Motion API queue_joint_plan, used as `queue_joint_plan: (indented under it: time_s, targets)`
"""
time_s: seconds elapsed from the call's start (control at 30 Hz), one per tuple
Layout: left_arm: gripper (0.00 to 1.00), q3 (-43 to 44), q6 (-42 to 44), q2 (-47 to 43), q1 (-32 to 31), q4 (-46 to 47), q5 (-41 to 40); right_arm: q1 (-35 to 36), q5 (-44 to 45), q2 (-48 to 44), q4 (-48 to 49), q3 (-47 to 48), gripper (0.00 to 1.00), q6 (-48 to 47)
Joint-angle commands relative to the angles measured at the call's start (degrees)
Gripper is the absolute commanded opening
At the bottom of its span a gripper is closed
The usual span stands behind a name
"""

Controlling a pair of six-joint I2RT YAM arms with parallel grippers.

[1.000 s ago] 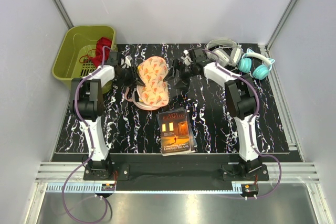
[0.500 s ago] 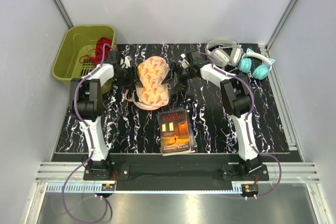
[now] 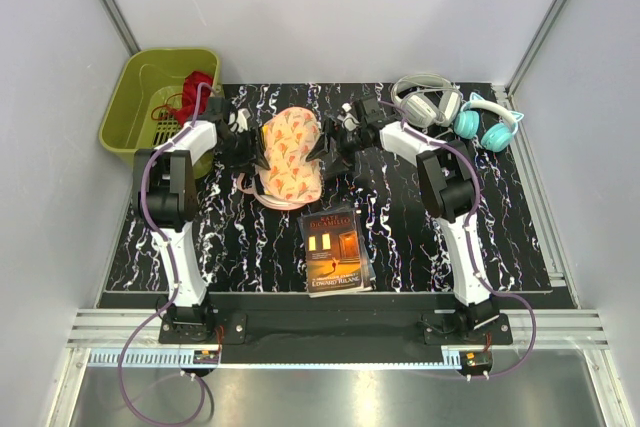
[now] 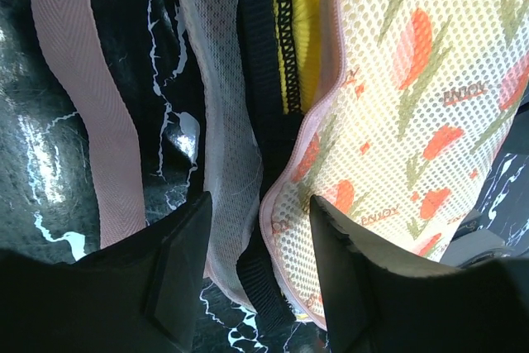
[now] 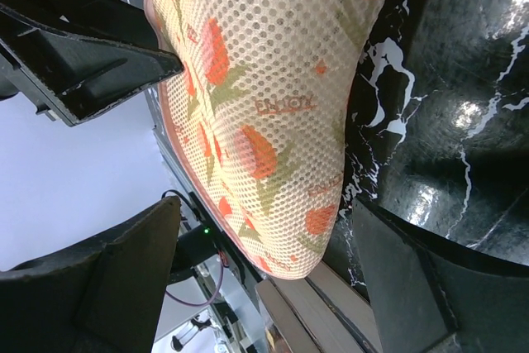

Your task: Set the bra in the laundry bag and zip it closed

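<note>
Over the last second your right tool [image 3: 328,147] has edged left, closing on the right edge of the laundry bag [image 3: 290,152]. Its elbow swung left with it. Left tool [image 3: 248,147] drew back left a touch.

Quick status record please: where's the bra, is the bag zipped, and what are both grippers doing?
bra: inside the laundry bag, yellow edge showing through a gap
laundry bag: mid-table, not fully zipped on the left arm's side
left gripper: open, at that gaping edge
right gripper: open, at the bag's opposite side
nearby: book in front of the bag
</note>
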Motion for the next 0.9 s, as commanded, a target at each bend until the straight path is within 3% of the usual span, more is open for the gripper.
queue_joint_plan:
  time_s: [0.0, 0.23, 0.27, 0.37, 0.4, 0.47, 0.87]
  targets:
    - [0.53, 1.0, 1.2, 1.0, 0.3, 0.0, 1.3, 0.4, -2.0, 1.1, 0.3, 2.0, 0.91, -0.2]
    - [0.32, -1.0, -3.2, 2.5, 0.2, 5.9, 6.9, 0.6, -1.6, 1.4, 0.2, 1.4, 0.91, -0.8]
    - [0.25, -0.9, -3.6, 2.7, 0.2, 6.4, 6.7, 0.5, -1.6, 1.5, 0.1, 1.2, 0.91, -0.9]
    - [0.19, -1.4, -4.3, 2.9, 0.2, 8.1, 6.9, 0.4, -1.5, 1.3, 0.2, 0.5, 0.91, -1.3]
    - [0.10, -1.9, -4.3, 2.3, 0.2, 8.6, 6.5, 0.5, -1.7, 1.4, 0.2, 0.5, 0.91, -1.5]
    - [0.01, -3.5, -4.1, 1.4, 0.3, 9.0, 4.0, 0.6, -2.0, 1.9, 0.1, 0.5, 0.91, -1.9]
    - [0.00, -6.5, -3.9, 0.2, 1.2, 12.6, 3.1, 0.9, -5.8, 5.6, 4.4, 7.2, 0.82, 0.9]
